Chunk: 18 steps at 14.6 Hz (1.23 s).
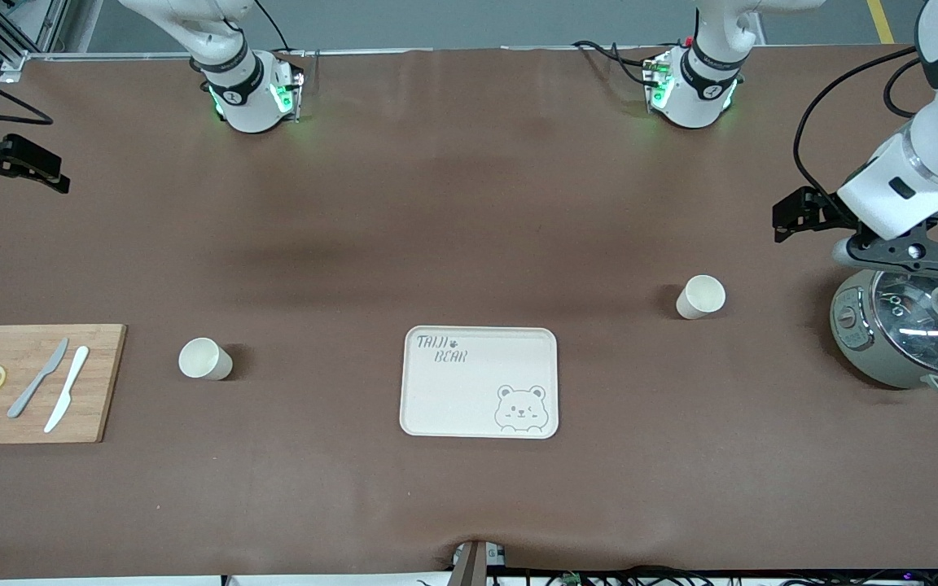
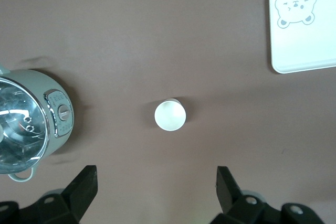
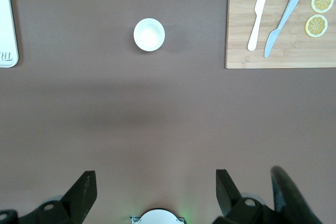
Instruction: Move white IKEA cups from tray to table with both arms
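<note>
White arms raised, pincers open

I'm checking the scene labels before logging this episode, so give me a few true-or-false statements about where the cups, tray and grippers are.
1. Both white cups already stand on the tray. False: the tray is bare; one cup stands between it and the cutting board, the other cup between it and the pot.
2. The left gripper has its fingers open and holds nothing. True.
3. The right gripper is shut on a cup. False: it is open and empty.
4. Two knives and two lemon slices lie on the cutting board. True.
5. The pot has no lid. False: a glass lid covers it.
</note>
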{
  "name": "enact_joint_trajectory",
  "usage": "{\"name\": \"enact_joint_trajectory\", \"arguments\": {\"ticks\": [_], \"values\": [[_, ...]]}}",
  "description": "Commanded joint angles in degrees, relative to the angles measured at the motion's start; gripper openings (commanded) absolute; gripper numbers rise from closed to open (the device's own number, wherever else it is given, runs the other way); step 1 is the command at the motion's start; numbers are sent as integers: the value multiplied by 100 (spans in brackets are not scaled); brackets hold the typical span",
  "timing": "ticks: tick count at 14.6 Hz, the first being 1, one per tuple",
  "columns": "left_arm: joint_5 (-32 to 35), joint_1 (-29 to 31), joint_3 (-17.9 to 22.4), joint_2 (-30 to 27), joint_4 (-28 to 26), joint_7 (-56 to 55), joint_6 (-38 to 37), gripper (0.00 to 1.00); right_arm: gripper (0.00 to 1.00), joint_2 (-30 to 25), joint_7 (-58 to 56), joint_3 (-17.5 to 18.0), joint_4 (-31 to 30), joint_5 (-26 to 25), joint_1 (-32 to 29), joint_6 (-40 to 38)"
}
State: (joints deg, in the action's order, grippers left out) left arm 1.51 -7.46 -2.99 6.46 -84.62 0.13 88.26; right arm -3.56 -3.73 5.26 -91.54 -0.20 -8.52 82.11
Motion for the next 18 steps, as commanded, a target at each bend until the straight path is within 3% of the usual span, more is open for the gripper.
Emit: {"name": "enact_joint_trajectory", "arguments": {"ticks": [1, 18], "values": [[103, 25, -61, -57, 42, 4, -37, 100, 100, -154, -13, -7, -110, -41, 35, 7], [95, 87, -9, -66, 42, -22, -72, 100, 100, -31, -13, -33, -5, 29, 17, -212]]}}
